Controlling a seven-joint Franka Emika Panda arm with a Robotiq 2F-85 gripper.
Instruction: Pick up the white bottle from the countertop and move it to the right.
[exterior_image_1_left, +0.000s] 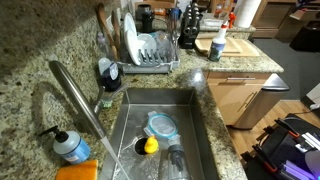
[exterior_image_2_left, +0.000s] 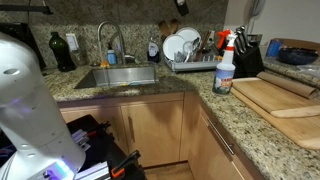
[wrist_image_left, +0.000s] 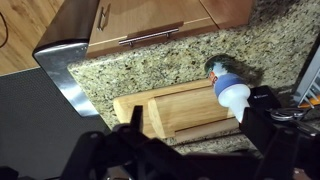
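While the bottle (wrist_image_left: 230, 88) stands on the countertop (wrist_image_left: 150, 70) at frame right, the gripper (wrist_image_left: 192, 122) is seen spread wide, nothing grasped.

A speckled stone wall (exterior_image_2_left: 90, 20) is rising behind a steel sink (exterior_image_2_left: 100, 85), and a curved faucet (exterior_image_2_left: 108, 35) is arching over the basin. Light wooden cabinets (exterior_image_2_left: 160, 125) are standing beneath the countertop (exterior_image_2_left: 260, 135), which is turning a corner and running toward the camera in an exterior view. In the wrist view the cabinet doors are showing a slim metal handle (wrist_image_left: 140, 38), and a pale wooden floor (wrist_image_left: 20, 40) is lying beside them. Soft indoor light is falling evenly over the kitchen, glinting along the faucet and the sink's inner walls in an exterior view (exterior_image_1_left: 128, 110) and shining off the polished stone.
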